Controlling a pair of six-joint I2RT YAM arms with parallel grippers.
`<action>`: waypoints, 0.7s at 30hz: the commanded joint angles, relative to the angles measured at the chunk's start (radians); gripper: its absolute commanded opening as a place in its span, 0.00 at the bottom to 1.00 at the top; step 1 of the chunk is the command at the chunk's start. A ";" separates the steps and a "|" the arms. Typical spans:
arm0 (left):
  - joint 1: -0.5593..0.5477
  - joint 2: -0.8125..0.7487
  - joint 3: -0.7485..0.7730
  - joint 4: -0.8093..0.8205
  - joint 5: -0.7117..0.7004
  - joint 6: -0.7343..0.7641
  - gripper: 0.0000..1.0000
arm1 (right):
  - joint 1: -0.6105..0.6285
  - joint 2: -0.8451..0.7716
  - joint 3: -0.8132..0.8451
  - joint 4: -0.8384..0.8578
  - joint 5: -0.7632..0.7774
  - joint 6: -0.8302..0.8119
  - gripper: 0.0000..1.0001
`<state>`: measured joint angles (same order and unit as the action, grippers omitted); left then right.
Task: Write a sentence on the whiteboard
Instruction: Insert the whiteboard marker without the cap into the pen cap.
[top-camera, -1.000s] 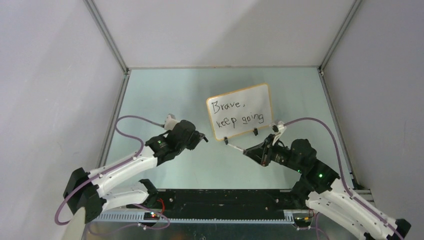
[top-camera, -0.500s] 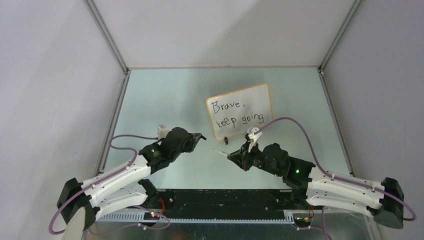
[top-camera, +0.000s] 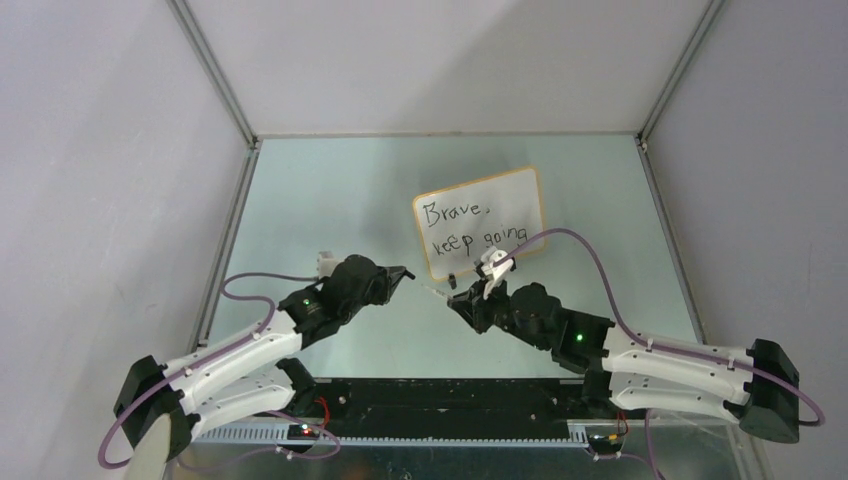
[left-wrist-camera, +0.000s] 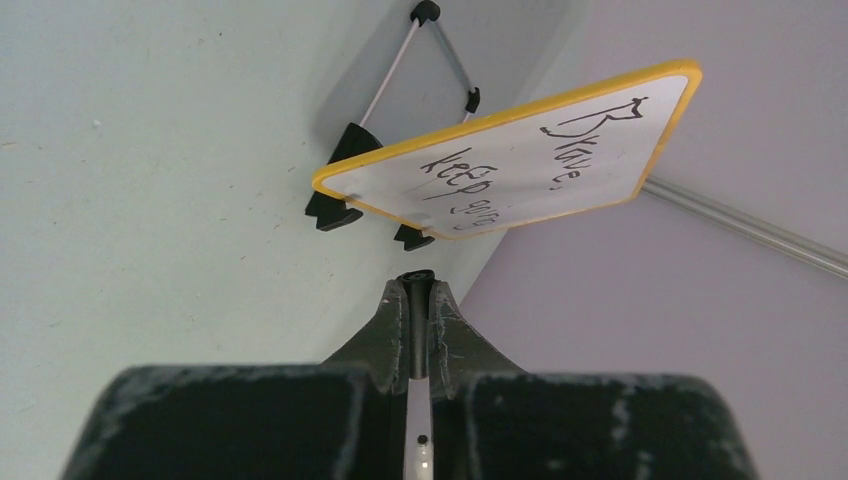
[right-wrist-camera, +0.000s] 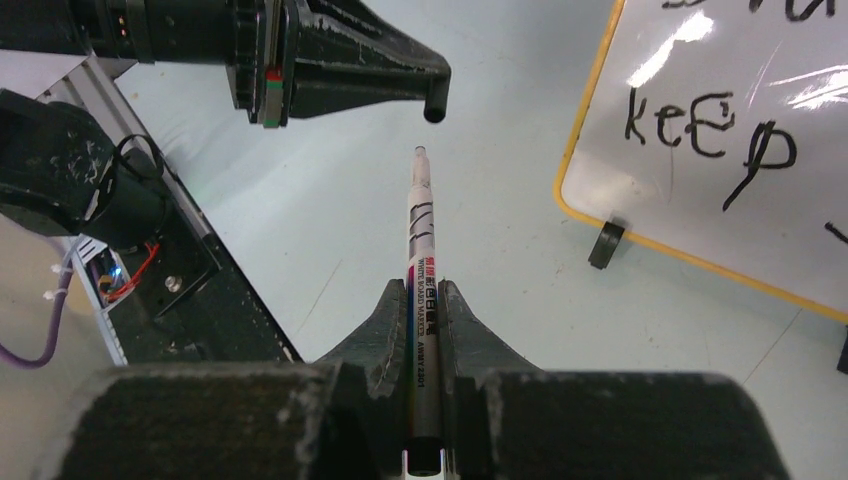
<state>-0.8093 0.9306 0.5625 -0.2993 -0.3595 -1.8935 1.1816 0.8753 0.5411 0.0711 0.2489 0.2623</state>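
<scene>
Words on board: The sentence (top-camera: 452, 228) is showing in black pen on two lines. The top line is saying "Brave," and the line under it is saying "keep going".
Words partly covered: In the top view a purple cable (top-camera: 590, 262) is crossing the end of "going". The right wrist view is showing only "keep" in full.
Words on pen: The marker (right-wrist-camera: 421, 250) is carrying tiny print and a few color stripes on its white body. The print is too small to read for sure.
Board looks: The whiteboard (top-camera: 500, 205) is white, with round corners and a thin yellow-orange frame.
Board feet: It is leaning back on two black clip feet (left-wrist-camera: 335, 205), and a thin wire stand (left-wrist-camera: 398, 62) is propping it from behind.
Board place: It is standing on the bench (top-camera: 320, 190), a bit right of the middle, just beyond both claws.
Right claw: The right claw (right-wrist-camera: 422, 300) is squeezing the marker. The pen tip is pointing left at the left claw, near it but not touching.
Left claw: The left claw (left-wrist-camera: 415, 290) is closed tight on a thin black piece (left-wrist-camera: 415, 320) that is looking like a pen cap.
</scene>
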 joint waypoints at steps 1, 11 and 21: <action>0.004 -0.009 -0.013 0.030 -0.007 -0.026 0.00 | 0.007 0.035 0.067 0.061 0.040 -0.038 0.00; 0.003 -0.017 -0.020 0.035 -0.002 -0.026 0.00 | 0.000 0.083 0.090 0.075 0.034 -0.048 0.00; 0.003 -0.015 -0.023 0.051 0.008 -0.027 0.00 | -0.001 0.098 0.091 0.094 0.025 -0.047 0.00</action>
<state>-0.8089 0.9272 0.5514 -0.2752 -0.3534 -1.8969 1.1812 0.9691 0.5842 0.1070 0.2649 0.2302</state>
